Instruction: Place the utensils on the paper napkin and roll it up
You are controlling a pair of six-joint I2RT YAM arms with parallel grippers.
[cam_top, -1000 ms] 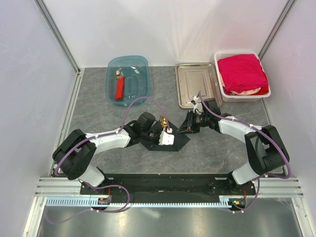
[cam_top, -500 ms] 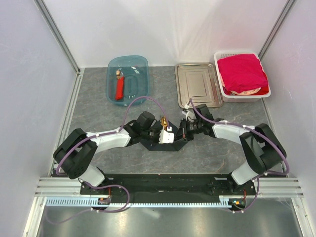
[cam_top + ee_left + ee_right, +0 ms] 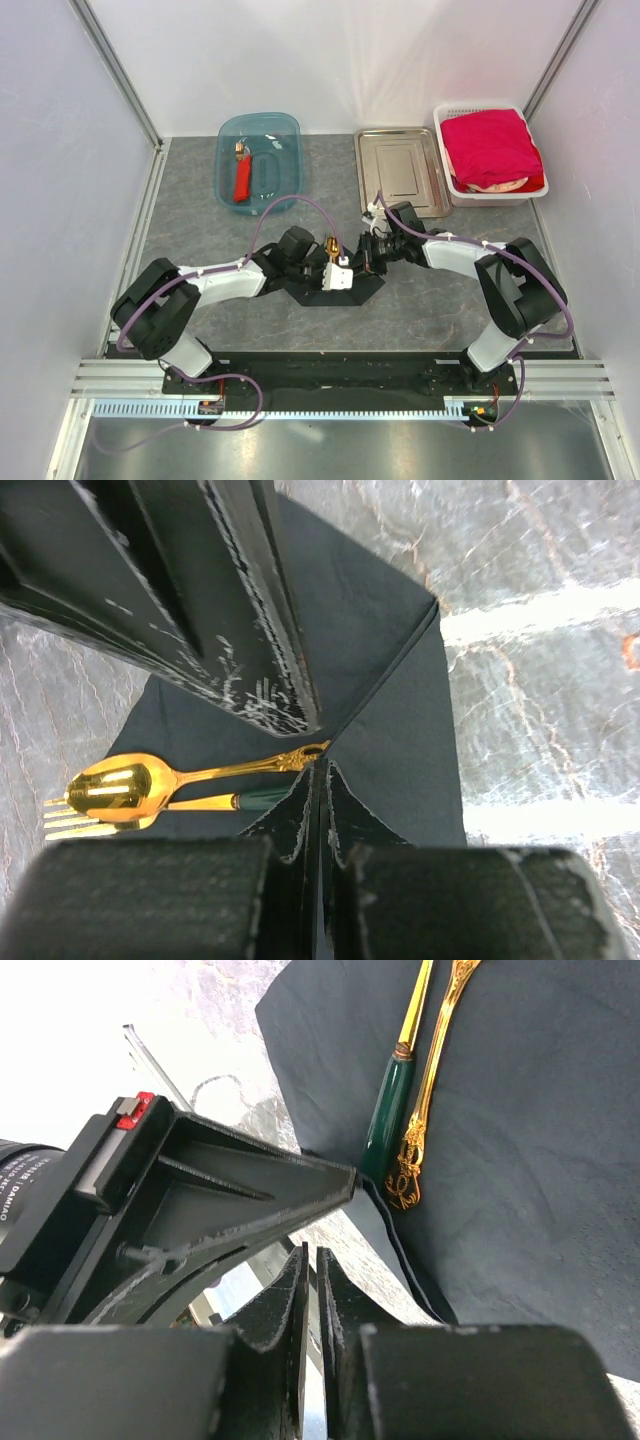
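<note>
The black paper napkin (image 3: 400,730) lies on the grey table between my two grippers, with one flap raised along a crease. It also shows in the top view (image 3: 366,290) and the right wrist view (image 3: 540,1160). On it lie the utensils: a gold spoon (image 3: 110,785) and a gold fork with a dark green handle (image 3: 265,801), side by side (image 3: 386,1125). My left gripper (image 3: 322,768) is shut on the napkin's edge beside the handle ends. My right gripper (image 3: 311,1255) is shut and empty, tip to tip with the left one, just off the napkin's edge.
A teal tub (image 3: 222,160) at the back left holds gold cutlery wrapped in a red napkin (image 3: 242,178). A steel tray (image 3: 400,170) sits at the back centre. A white basket (image 3: 452,180) with a red cloth (image 3: 490,145) stands at the back right. White walls enclose the table.
My right gripper has moved slightly left at the napkin's edge, close to the left gripper. The left gripper has stayed about where it was.
</note>
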